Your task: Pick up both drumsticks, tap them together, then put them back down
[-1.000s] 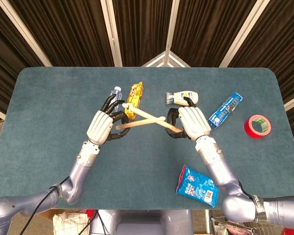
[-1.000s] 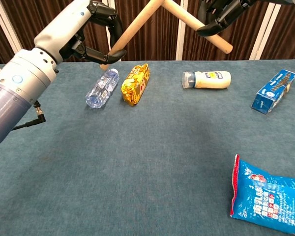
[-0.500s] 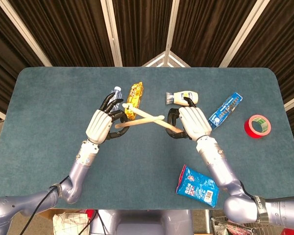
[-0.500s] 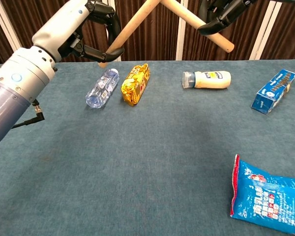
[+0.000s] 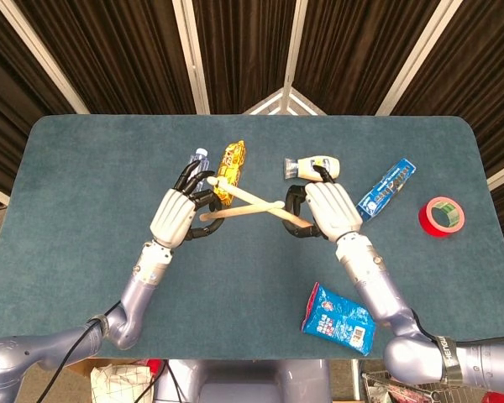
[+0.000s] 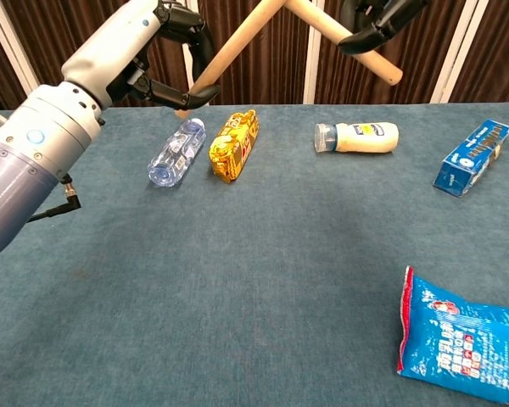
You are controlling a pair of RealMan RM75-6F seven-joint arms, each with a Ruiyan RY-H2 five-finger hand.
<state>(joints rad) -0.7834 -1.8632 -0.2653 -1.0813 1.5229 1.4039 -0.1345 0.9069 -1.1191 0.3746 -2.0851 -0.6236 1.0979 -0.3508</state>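
My left hand grips one pale wooden drumstick; right hand grips other. Sticks crossed, touching, aloft. Tap looks underway; setting down remains.

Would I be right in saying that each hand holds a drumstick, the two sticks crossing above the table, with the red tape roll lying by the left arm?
Not quite: the red tape roll lies by the right arm, as the head view shows.

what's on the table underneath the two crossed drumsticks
Both drumsticks are held in the air. Under the left hand lie a clear bottle and a yellow packet; past them, bare table.
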